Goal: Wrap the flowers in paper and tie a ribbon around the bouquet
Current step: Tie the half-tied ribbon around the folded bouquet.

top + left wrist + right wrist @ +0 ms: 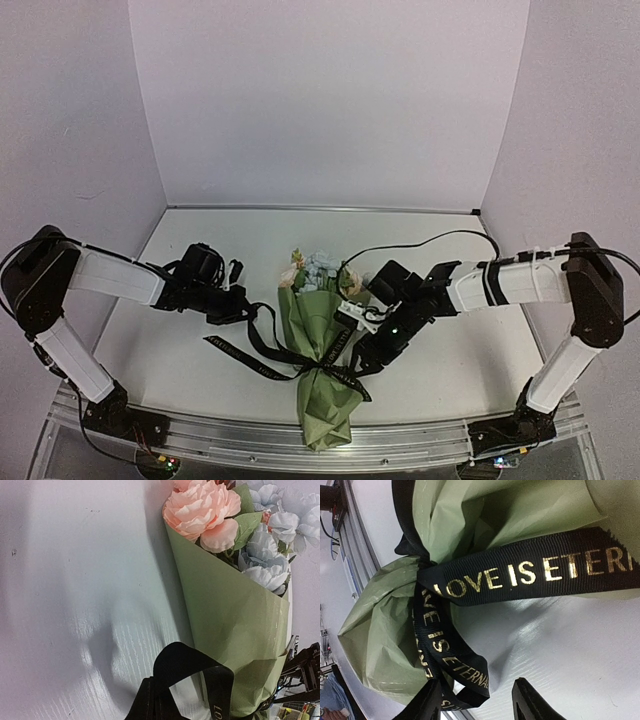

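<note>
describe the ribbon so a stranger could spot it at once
In the middle of the white table lies a wrapped bouquet. The ribbon cinches its narrow neck toward the near edge. Unlike the green paper and pale flowers, it is flat black fabric with gold lettering.

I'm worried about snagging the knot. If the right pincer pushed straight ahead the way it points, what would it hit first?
Probably the ribbon: its lettered tail lies right at the fingertips of the right pincer. Beyond it come the taut lettered band and the green paper. Depth is hard to judge.
</note>
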`<state>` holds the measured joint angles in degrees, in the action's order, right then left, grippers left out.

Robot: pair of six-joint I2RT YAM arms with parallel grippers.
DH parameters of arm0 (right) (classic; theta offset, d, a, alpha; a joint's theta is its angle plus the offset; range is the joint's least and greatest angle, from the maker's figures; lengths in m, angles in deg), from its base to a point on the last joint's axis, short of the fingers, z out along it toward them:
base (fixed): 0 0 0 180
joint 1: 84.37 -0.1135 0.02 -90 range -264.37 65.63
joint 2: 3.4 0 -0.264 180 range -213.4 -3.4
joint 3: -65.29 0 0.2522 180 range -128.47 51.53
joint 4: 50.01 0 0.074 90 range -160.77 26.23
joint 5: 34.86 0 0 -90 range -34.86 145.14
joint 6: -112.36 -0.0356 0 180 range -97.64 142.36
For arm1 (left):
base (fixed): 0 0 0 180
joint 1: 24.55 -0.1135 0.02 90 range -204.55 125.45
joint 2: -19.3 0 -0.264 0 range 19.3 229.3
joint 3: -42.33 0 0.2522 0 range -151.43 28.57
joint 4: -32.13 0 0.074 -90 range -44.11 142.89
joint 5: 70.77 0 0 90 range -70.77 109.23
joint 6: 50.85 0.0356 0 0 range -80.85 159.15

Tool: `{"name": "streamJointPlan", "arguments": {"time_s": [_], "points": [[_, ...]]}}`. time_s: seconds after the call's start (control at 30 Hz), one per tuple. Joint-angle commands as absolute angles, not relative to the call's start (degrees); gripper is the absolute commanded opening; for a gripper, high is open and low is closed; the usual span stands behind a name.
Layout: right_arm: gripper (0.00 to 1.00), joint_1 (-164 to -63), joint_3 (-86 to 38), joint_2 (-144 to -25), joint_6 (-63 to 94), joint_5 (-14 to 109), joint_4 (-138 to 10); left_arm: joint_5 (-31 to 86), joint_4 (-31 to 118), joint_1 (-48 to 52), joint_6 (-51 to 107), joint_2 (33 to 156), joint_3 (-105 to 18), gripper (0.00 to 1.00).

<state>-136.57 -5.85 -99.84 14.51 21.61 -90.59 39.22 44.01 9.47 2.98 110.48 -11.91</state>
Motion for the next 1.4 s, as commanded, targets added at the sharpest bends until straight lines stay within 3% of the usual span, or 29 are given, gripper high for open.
{"name": "streamJointPlan", "arguments": {"time_s": [0.0,0.53,0.87,1.37], "points": [[0.47,-136.95,-9.75,-101.4,12.99,20.26,-89.89,40.29,43.74,9.31,3.47,110.92,-14.11,0.0],[0.27,-138.48,-13.04,-104.78,9.22,19.03,-89.61,40.67,43.19,9.28,3.64,111.12,-14.13,0.0],[0.0,-138.5,-13.02,-103.63,7.34,23.61,-89.72,39.69,43.6,9.28,3.55,110.49,-13.46,0.0],[0.0,-138.58,-7.49,-98.94,-1.6,40.32,-86.86,34.03,48.28,7.53,1.63,109.91,-10.94,0.0]]}}
